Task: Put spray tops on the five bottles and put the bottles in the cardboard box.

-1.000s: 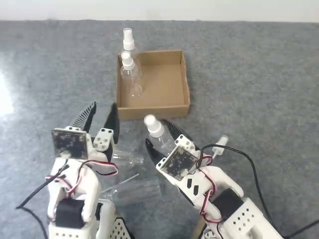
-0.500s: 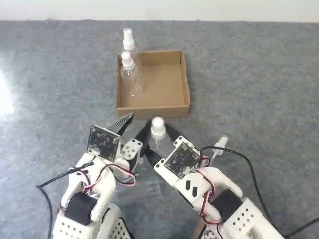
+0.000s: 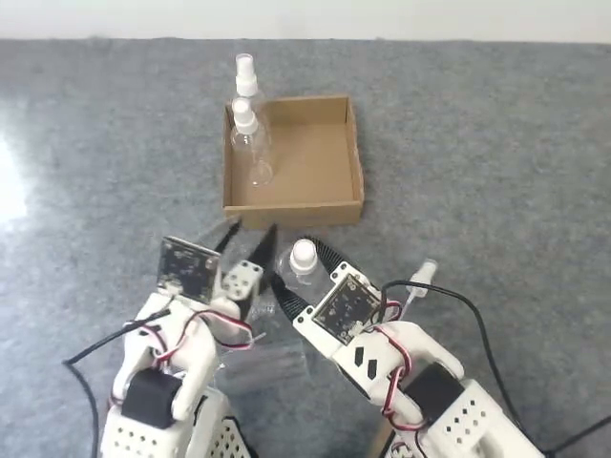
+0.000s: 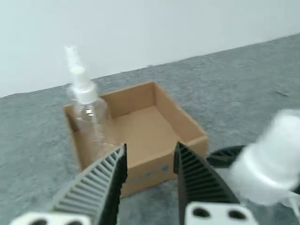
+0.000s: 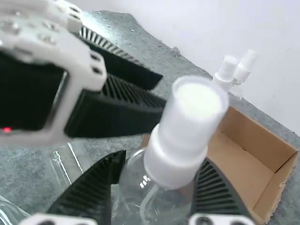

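Bottle (image 3: 304,262), spray top on, stands upright with its long axis vertical. It is clamped at the body between the jaws of the right gripper (image 3: 302,277), just short of the near wall of the cardboard box (image 3: 291,212). The left gripper (image 3: 254,231) sits close beside it, jaws moderately apart and empty. Judgement: the box lies straight ahead of the right arm, so placing falls to that arm, lifting over the wall.

No text, number or sign is legible in any view. One candidate only: a small blue mark (image 4: 163,169) on the outer face of the cardboard box (image 4: 145,159), on the wall facing the arms; too blurred to read as letters or a symbol.
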Controlling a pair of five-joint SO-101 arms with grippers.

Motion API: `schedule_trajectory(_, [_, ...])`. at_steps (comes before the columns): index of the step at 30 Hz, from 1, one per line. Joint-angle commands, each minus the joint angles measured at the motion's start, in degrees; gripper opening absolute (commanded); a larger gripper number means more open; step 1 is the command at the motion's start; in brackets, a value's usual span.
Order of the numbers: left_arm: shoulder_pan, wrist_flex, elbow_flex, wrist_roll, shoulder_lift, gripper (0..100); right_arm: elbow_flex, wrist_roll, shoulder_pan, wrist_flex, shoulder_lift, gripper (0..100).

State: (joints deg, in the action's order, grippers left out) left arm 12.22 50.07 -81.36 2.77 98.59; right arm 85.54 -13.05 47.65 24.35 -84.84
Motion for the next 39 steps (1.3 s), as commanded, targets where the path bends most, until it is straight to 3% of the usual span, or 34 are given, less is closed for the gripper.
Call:
schedule_trajectory(1, [-6.4, -1.3, 1.9, 0.0, 1.1, 15, -0.4, 0.4, -0.1, -1.0, -0.9, 10.1])
schedule_trajectory(7, [-13.5, -1.3, 1.8, -0.4, 1.1, 15, -0.4, 0.4, -3.3, -1.0, -0.9, 10.1])
schedule_trajectory(24, [-33.1, 1.5, -4.8, -0.5, 1.1, 15, 0.6, 0.4, -3.3, -1.4, -1.4, 10.1])
schedule_trajectory(33, [-34.2, -2.8, -7.5, -0.5, 1.1, 15, 0.1, 0.3, -3.4, -0.8, -1.2, 10.1])
schedule_trajectory(39, [-34.2, -4.0, -8.4, -0.5, 1.1, 15, -6.8, -2.5, -3.4, 8.7, -1.4, 10.1])
